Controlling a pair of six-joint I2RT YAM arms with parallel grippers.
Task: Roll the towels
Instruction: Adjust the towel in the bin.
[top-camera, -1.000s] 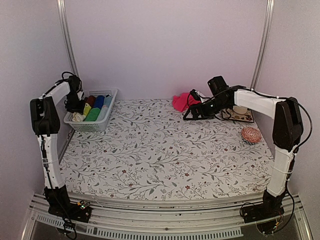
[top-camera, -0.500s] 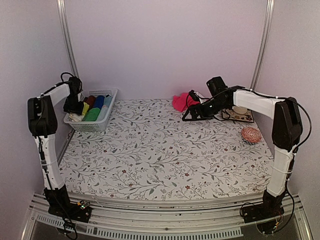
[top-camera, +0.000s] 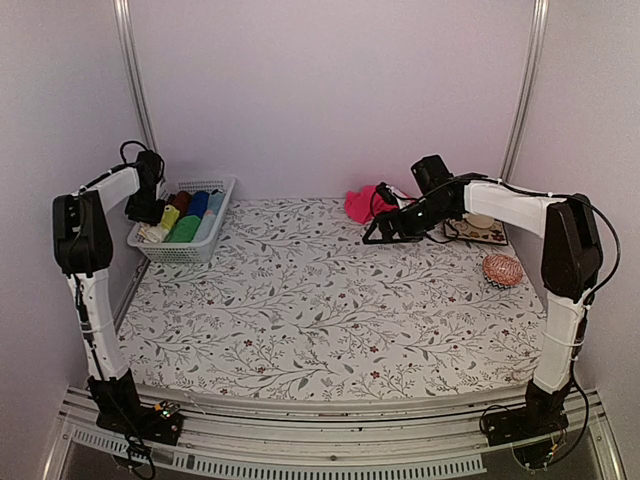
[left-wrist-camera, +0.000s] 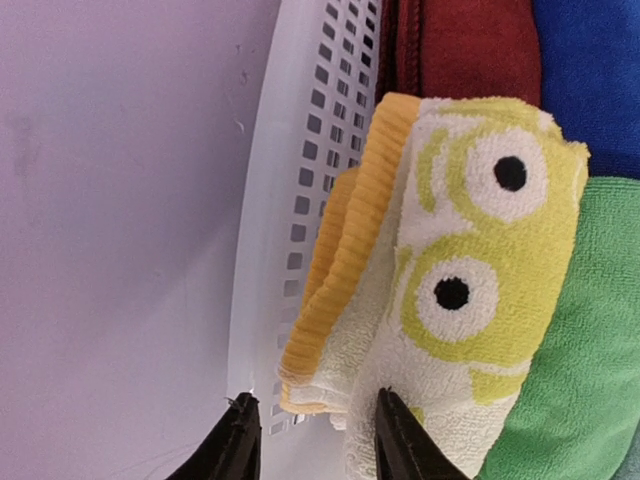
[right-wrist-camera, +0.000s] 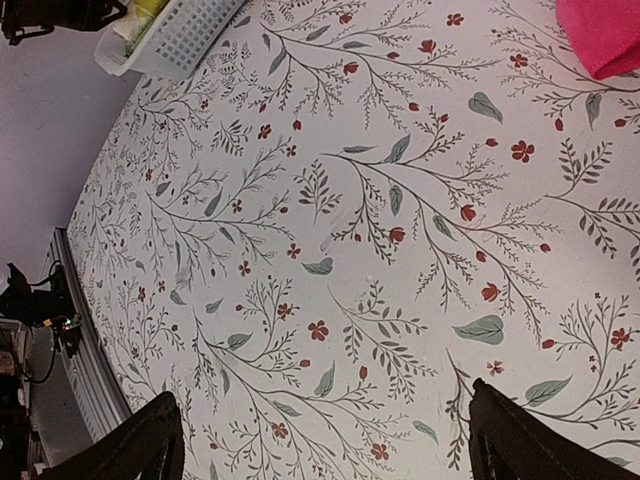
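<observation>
Cut off: the hot pink towel (right-wrist-camera: 600, 35) shows only a corner in the right wrist view.
Hard to read: from above, the left gripper (top-camera: 150, 207) is a dark shape over the white basket (top-camera: 205, 245).
Left arm: wrist bent down into the basket, fingers partway apart, straddling a corner of the lime-yellow towel (left-wrist-camera: 480, 260).
Right arm: stretched across the far table, right gripper (right-wrist-camera: 335, 440) spread wide and holding nothing, near the pink towel.
Lime-yellow towel: folded in the basket, against its wall.

Robot lab booth — plain walls (top-camera: 330, 90), metal rails (top-camera: 524, 90), two arms (top-camera: 95, 300) bolted to table (top-camera: 300, 330).
</observation>
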